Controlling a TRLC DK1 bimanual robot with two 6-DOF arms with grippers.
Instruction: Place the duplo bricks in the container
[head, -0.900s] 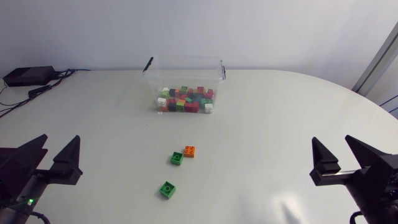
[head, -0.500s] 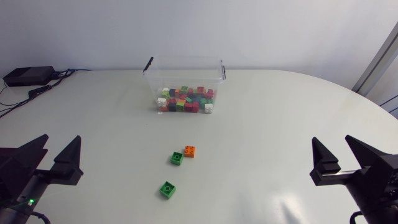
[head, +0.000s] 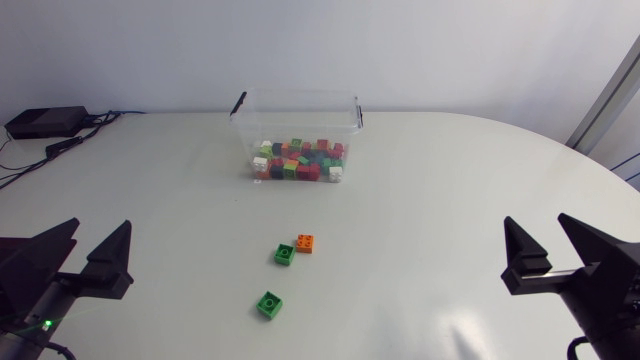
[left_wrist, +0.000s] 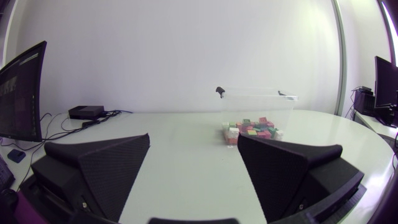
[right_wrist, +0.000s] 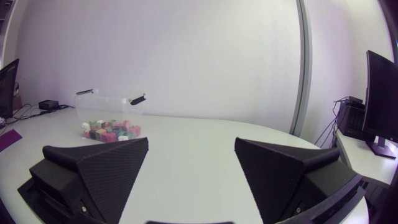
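Three loose duplo bricks lie on the white table in the head view: an orange brick (head: 305, 243), a green brick (head: 284, 255) touching its left side, and a second green brick (head: 269, 304) nearer the front. Behind them stands the clear plastic container (head: 296, 108), its floor covered with several coloured bricks; it also shows far ahead in the left wrist view as the container (left_wrist: 256, 109) and in the right wrist view as the container (right_wrist: 112, 106). My left gripper (head: 88, 248) is open at the front left, empty. Open and empty too, my right gripper (head: 548, 245) sits at the front right.
A black box (head: 45, 122) with cables lies at the table's back left corner. The table's curved edge (head: 600, 170) runs along the right.
The right gripper has shifted very slightly to the right; the bricks, the container and the left arm stand as before.
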